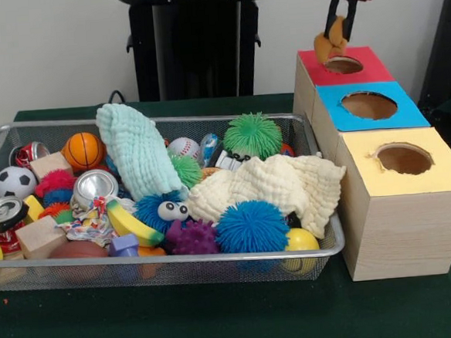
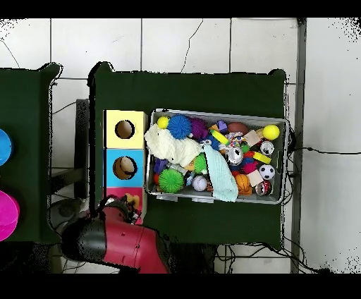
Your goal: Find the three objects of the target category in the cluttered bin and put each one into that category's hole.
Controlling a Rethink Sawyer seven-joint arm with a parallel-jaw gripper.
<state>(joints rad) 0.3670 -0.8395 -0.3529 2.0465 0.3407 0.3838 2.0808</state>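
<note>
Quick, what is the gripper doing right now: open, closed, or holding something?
Gripper: jaws closed on a small tan-orange toy figure, held just above the red-surround hole of the wooden box.

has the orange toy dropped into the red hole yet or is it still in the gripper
Still in the gripper. The front view shows its fingers closed on the tan-orange toy, which hangs just above the red hole, not inside.

We see bin (image 1: 324, 249) on bench (image 1: 221, 324), box (image 1: 392, 227) beside it; claw (image 1: 334, 36) holds figure (image 1: 327, 47) above hole (image 1: 344, 65).
</note>
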